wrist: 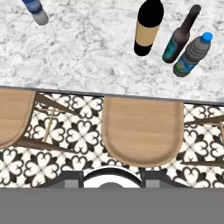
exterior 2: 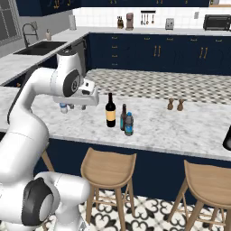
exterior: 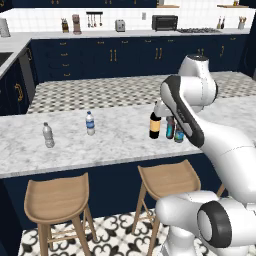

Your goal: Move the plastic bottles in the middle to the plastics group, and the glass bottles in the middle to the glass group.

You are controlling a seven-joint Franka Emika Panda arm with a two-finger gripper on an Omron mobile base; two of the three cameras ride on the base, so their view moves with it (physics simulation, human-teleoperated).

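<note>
A: Where's the arm?
B: Bent over the counter's (exterior 2: 180,131) near edge, hand pointing down at a stool (wrist: 142,131).
A: Jaws?
B: Can't tell.
A: Bottles?
B: Black wine bottle (wrist: 148,26) at twelve o'clock in the hand view, brown bottle (wrist: 180,37) and dark plastic bottle (wrist: 192,54) at one.

A long grey marble counter (exterior: 115,145) crosses the middle of the frame. Near the center stand a black bottle (exterior: 155,125), a brown bottle (exterior 2: 123,117) and a smoky bottle (exterior 2: 129,124). Two clear water bottles (exterior: 48,135) stand toward the left, two tiny brown bottles (exterior 2: 170,104) on the right.
</note>
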